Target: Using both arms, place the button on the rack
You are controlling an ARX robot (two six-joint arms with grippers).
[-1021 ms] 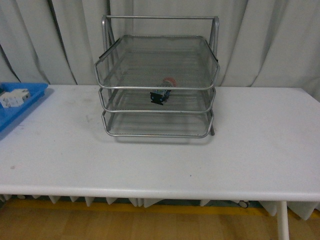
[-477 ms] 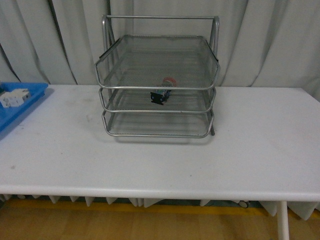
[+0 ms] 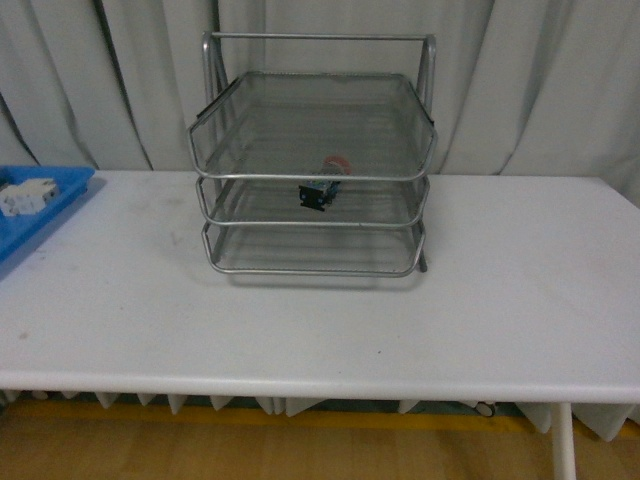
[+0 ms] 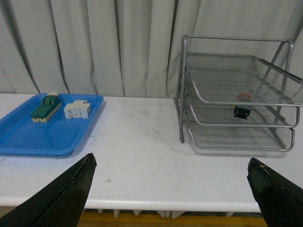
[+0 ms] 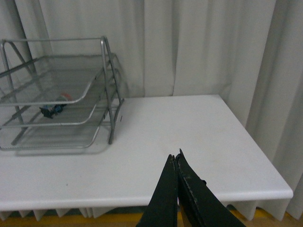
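Slightly shifted since a second ago, the rack (image 3: 312, 155) sits a touch further toward 9 o'clock in the front view, and the whole view has shifted the same way. The button (image 3: 321, 187) lies on the rack's middle shelf, red cap toward 1 o'clock. Above the white desk (image 3: 320, 310) the left pincer (image 4: 170, 196) is spread wide apart. The right pincer (image 5: 176, 163) has its tips pressed together, holding nothing. In the tray rest a white block (image 4: 77, 109) and a green-topped block (image 4: 46, 107).
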